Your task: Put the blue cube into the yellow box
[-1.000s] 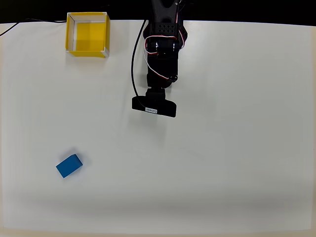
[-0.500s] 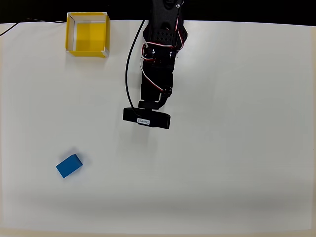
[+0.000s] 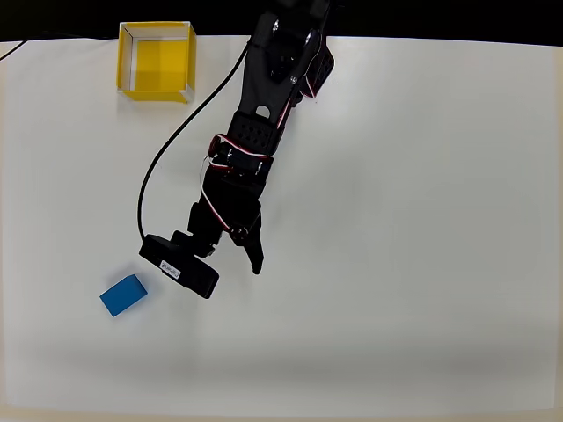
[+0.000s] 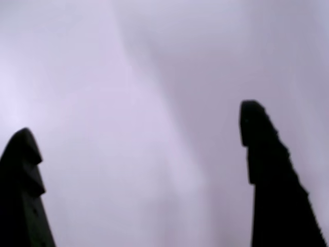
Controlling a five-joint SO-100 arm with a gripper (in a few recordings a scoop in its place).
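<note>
in the overhead view, going left to right: the blue cube (image 3: 123,294) sat on the white tabletop (image 3: 422,264) down in the lower left, lying at a slight angle with nothing touching it. up in the top left corner the yellow box (image 3: 157,60) was parked near the back edge, well apart from the cube, and i couldn't see anything inside it. just right of the cube was the black arm (image 3: 255,149), stretched out from the back of the tabletop toward the lower left, its front end near the cube but not over it. the wrist view had the fingers (image 4: 257,134) spread wide apart with nothing between them, just blurry pale surface behind. so i'd say basically nothing was done yet: no grab, no lift, no drop. reach, pickup, carry to the box and release were all left.
</note>
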